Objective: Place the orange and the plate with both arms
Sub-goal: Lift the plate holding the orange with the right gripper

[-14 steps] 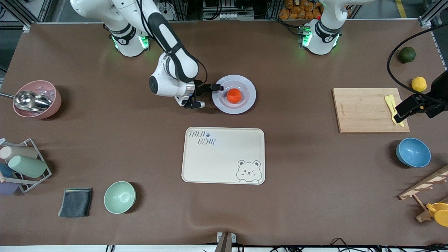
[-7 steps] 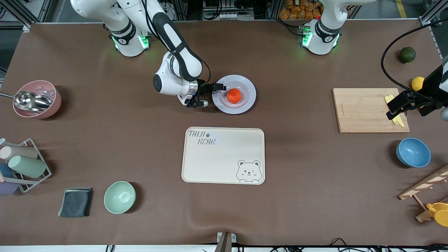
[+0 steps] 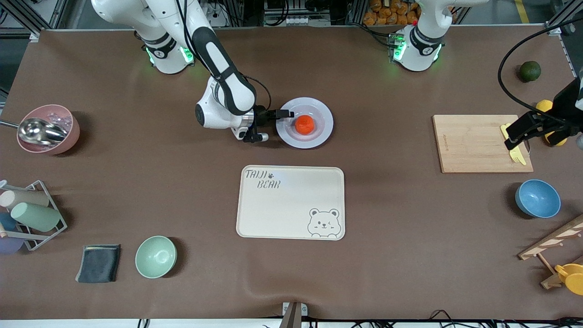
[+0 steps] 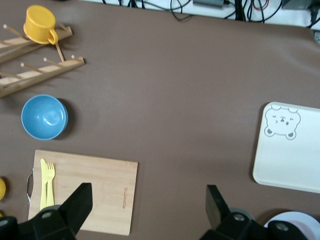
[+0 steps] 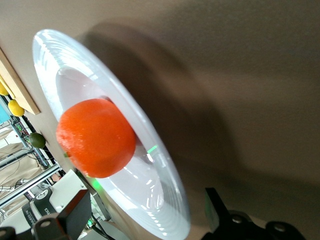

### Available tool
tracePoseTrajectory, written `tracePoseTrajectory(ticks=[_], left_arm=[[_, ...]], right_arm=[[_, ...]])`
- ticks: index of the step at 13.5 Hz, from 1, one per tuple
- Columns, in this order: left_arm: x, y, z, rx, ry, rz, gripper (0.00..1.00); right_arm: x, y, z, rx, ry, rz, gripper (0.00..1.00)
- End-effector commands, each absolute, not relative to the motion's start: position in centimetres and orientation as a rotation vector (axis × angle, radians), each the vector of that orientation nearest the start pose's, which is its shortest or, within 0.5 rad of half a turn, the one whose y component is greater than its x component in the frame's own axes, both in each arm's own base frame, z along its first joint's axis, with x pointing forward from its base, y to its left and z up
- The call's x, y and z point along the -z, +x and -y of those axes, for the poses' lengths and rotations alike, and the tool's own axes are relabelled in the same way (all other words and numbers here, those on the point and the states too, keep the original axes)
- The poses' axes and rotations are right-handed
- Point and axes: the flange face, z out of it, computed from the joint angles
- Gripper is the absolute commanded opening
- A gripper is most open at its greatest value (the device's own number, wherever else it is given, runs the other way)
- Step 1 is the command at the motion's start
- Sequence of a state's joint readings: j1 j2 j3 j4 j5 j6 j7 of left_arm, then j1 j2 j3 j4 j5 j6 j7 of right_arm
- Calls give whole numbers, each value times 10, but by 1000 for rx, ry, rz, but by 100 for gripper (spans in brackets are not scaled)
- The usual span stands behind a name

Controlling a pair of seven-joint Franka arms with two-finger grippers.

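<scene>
The right tool [image 3: 268, 124] sits low at the rim of the plate [image 3: 320, 134], on the side toward the right arm's end of the tabletop [image 3: 182, 182], its two fingers spread open with one finger [image 3: 282, 113] over the rim and nothing gripped. The plate is round, shallow, glossy pale lavender-white with a wide ringed rim, and the single orange [image 3: 304, 124], reddish and finely dimpled, rests in its middle. Nearer the front camera than the plate lies one cream rectangular tray [image 3: 291, 214] with rounded corners and a printed bear, bare on top. The left tool [image 3: 517, 134] hangs open and holding nothing over the edge of the one wooden cutting board [image 3: 473, 143], above the yellow plastic cutlery [image 3: 514, 152] lying there. Beside it are two yellow lemons [image 3: 546, 107], partly hidden by the arm, and one dark green fruit [image 3: 530, 71]. One blue bowl [image 3: 538, 198] and a wooden rack [image 3: 553, 246] with a yellow cup [image 3: 571, 277] stand nearer the camera. Toward the right arm's end are one pink bowl [image 3: 68, 136] holding a metal scoop [image 3: 41, 130], a wire rack [image 3: 52, 214] of pastel cups, one green bowl [image 3: 155, 257] and one dark folded cloth [image 3: 98, 263].
</scene>
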State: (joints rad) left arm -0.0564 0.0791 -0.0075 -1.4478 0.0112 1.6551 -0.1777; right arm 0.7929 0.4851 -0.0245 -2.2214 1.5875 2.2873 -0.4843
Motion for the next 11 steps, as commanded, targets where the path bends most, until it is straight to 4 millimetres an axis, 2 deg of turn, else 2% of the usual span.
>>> tracePoseTrajectory(ticks=[1,2,3,4,5,11], left_arm=[[-645,572,50,117,-3152,133,100],[-643,568,56,72,-3148,123,100],[-642,565,57,39,-3140,119,100],[-641,564,55,13,-3136,121,100],[-643,562,54,6,-3136,121,100],[-643,561,52,1,-3134,123,100]], right_arm=[[-127,353,-377,-505,-2242,-155,100],[-124,352,-377,-509,-2239,-169,57],[-123,352,-377,-507,-2226,-199,19],[-123,351,-377,-506,-2213,-224,3],[-123,349,-381,-513,-2209,-230,0],[-126,346,-389,-513,-2209,-212,0]])
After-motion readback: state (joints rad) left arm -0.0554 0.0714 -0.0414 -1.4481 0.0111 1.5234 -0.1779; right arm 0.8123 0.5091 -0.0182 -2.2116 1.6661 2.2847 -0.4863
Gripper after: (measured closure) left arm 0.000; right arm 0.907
